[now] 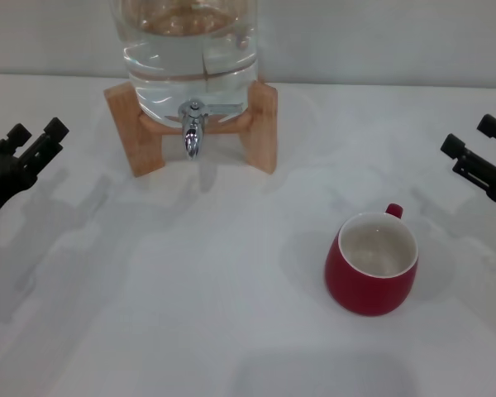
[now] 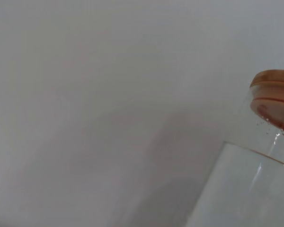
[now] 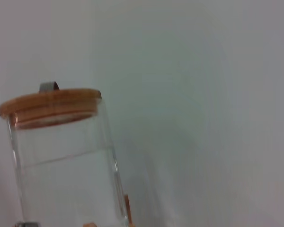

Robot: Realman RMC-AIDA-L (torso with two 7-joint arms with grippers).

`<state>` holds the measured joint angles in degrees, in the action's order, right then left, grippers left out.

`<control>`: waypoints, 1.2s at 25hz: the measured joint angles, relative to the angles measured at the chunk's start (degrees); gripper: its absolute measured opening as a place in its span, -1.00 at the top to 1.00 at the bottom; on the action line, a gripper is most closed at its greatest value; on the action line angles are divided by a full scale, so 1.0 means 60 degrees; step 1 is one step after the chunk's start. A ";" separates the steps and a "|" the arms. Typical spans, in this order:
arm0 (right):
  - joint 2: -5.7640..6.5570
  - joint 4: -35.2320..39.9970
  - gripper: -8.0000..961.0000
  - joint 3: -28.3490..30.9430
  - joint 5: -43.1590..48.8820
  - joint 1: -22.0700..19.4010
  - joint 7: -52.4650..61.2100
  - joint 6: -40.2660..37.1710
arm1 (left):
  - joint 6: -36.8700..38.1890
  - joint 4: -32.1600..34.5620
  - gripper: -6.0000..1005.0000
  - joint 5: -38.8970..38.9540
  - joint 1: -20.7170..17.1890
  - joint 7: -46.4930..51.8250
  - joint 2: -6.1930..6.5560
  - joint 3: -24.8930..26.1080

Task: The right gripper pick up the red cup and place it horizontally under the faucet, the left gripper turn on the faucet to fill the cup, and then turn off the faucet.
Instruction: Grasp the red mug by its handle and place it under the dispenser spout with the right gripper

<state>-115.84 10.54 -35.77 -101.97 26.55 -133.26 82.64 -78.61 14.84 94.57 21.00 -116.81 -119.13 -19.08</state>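
- Your right end effector (image 1: 478,155), fingers spread, waits well apart from the squat red ceramic cup (image 1: 372,265) standing upright on the white counter (image 1: 190,314).
- Your left end effector (image 1: 29,142), also spread, idles far from the chrome faucet (image 1: 193,131), ready for the lever.

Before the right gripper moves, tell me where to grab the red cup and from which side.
Grip the red cup across its rim and wall from above. It stands upright and open, its small handle pointing away toward the back, too small to pinch well. The right gripper, open at the right edge, likely has a free path; the left gripper sits far left.
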 joint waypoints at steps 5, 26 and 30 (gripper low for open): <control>0.0000 0.0009 -0.64 0.0000 -0.0228 0.0025 0.0003 0.0327 | -0.0107 0.0064 -0.74 0.0000 0.0000 0.0130 0.0005 0.0027; 0.0060 0.0048 -0.63 -0.0110 -0.0159 -0.0113 -0.0708 0.0303 | -0.0085 0.0060 -0.74 0.0015 0.0114 0.0133 0.0016 0.0019; 0.0052 -0.0002 -0.63 -0.0117 -0.0152 -0.0206 -0.1292 0.0302 | -0.0081 0.0060 -0.74 0.0015 0.0108 0.0165 0.0021 0.0015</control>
<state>-115.53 10.53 -36.47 -102.88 25.32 -141.01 84.45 -79.10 15.20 94.67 21.65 -115.82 -119.00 -18.99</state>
